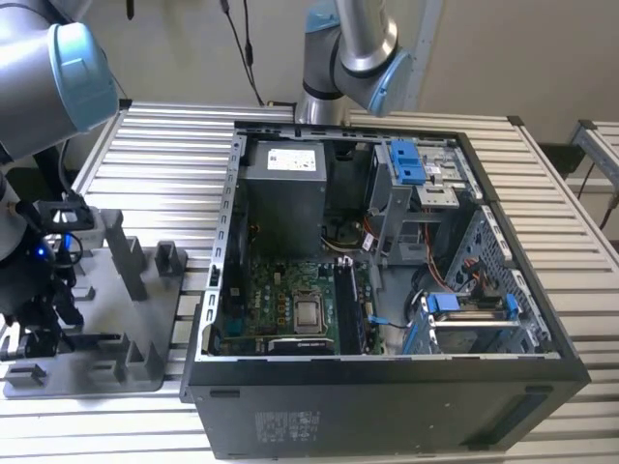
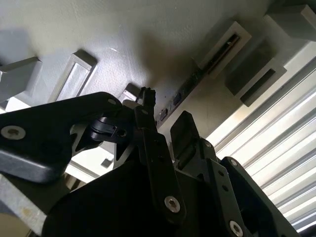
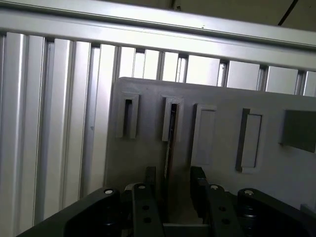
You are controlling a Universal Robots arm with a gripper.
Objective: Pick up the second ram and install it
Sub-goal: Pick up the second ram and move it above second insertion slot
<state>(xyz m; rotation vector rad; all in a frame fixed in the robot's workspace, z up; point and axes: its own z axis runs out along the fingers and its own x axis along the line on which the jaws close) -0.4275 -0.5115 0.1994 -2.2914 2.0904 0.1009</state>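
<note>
Black jaws of the gripper point(image 3: 173, 173) stand apart in both wrist views, one on each side of the second ram point(image 3: 171, 133). A sliver of gap shows along either face, so I'd call them spread and not yet pinching anything. The ram stands on its long edge in a narrow pocket of the grey fixture plate point(image 3: 222, 182), with its far end tucked into a raised slot block. In the second wrist view it reads as a thin dark line with small chips along it. To my eye it is a light, stiff little board that would not forgive bending, and its faces look smooth enough to slip. The safest hold looks to be square across the two flat faces near mid-length, high on the stick and clear of the contact edge down in the pocket. The plate lies on the ribbed aluminium worktop point(image 3: 59, 123). Close beside it, toward the exterior view's right, the open computer case point(image 1: 387, 411) lies on its side with the motherboard point(image 1: 280, 304) facing up.
</note>
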